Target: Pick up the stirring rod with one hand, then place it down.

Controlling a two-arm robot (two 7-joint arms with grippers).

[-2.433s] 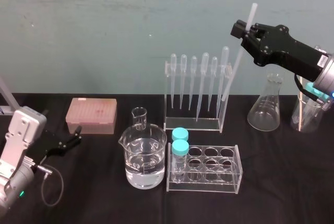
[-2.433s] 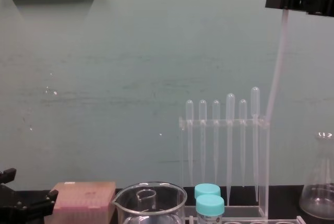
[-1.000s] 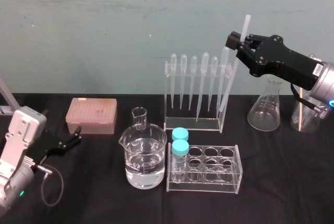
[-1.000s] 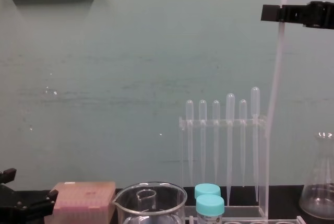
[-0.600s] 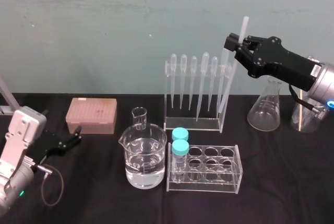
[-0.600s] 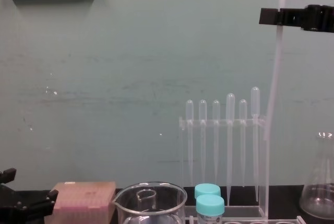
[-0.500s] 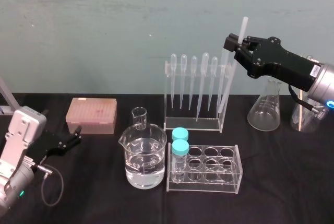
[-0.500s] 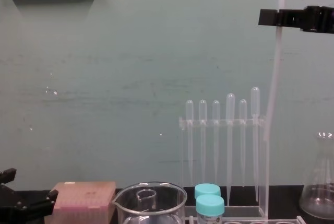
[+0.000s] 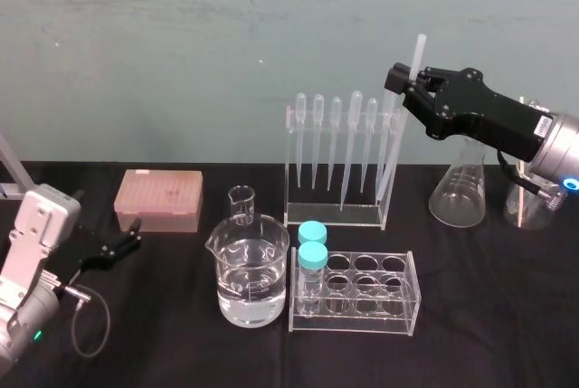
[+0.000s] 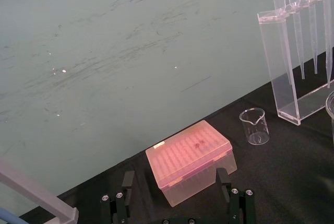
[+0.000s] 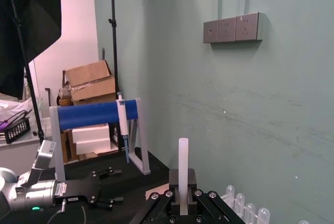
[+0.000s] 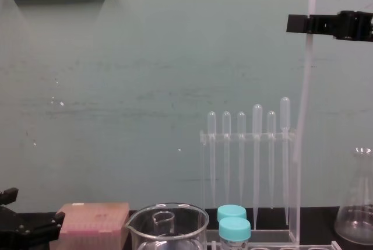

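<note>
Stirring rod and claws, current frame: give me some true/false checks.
1. The right claw grips the stirring rod near its top. True.
2. The stirring rod lies horizontal. False: it hangs near upright beside the pipette rack.
3. The left claw holds the pink box. False: it is open, apart from the box.
4. Two blue-capped tubes stand in the tube rack. True.

Readable text: none is made out in any view.
White sticker (image 9: 541, 125) on the right arm (image 9: 507, 126): dark print is carried, but it is too small to be read.
</note>
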